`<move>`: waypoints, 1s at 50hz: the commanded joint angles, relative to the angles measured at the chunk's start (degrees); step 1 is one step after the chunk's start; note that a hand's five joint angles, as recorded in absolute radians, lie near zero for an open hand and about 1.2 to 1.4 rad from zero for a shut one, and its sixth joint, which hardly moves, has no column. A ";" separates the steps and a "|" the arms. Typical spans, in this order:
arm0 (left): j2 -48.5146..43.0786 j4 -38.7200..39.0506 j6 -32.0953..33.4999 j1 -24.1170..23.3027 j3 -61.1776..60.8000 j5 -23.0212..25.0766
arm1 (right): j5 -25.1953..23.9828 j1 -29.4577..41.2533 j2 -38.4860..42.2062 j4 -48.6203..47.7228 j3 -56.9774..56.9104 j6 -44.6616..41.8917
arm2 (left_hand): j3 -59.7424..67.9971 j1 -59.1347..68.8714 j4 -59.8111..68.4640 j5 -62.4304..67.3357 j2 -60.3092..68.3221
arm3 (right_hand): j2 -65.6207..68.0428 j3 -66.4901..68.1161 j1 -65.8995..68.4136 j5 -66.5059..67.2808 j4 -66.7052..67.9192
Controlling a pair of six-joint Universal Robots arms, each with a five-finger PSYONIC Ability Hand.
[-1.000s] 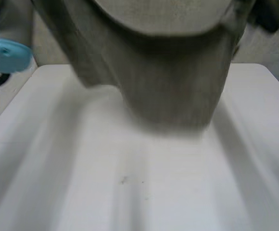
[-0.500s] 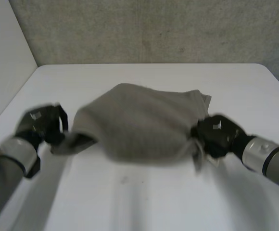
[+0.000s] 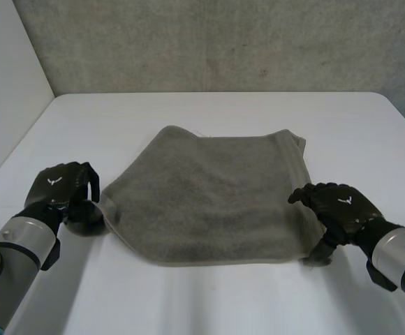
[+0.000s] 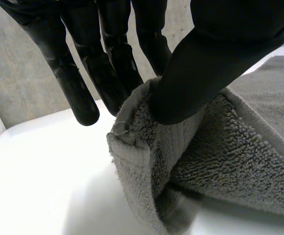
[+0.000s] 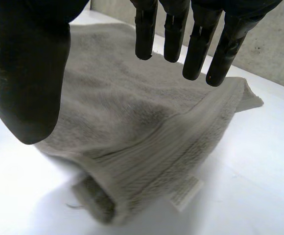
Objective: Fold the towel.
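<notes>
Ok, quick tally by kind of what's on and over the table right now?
towel: 1
hands: 2, the left hand pinching a towel corner and the right hand open at the other near corner
table: 1
Total: 4

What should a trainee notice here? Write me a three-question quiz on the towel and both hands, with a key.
1. True or false: the towel lies spread on the table.
2. The left hand: A) pinches a towel corner B) lies flat on the table C) hovers clear of the towel.
3. Fill in: the fingers of the right hand are ___ (straight or curled).
Key: 1 true; 2 A; 3 straight.
</notes>
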 commanded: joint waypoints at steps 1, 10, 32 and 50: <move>0.30 0.37 -0.21 0.72 0.22 0.01 | 1.28 0.72 -1.30 -5.45 4.22 4.93 | 10.25 11.64 10.24 11.30 10.21 | -6.21 -5.12 -3.94 -1.48 -4.38; 0.03 0.46 -0.21 1.51 0.31 0.10 | 7.16 6.17 4.84 -11.44 4.40 2.49 | 10.25 11.64 10.24 11.30 10.21 | -6.21 -5.12 -3.94 -1.48 -4.38; -0.67 0.46 -0.21 4.06 0.40 1.15 | 14.65 5.91 7.84 -18.21 5.81 -8.42 | 10.25 11.64 10.24 11.30 10.21 | 11.79 12.88 14.06 16.52 13.62; -0.67 0.46 -0.30 5.03 -0.13 1.15 | 14.74 3.97 10.29 -18.22 1.95 1.33 | 10.25 11.64 10.24 11.30 10.21 | 14.66 15.74 16.93 19.38 16.49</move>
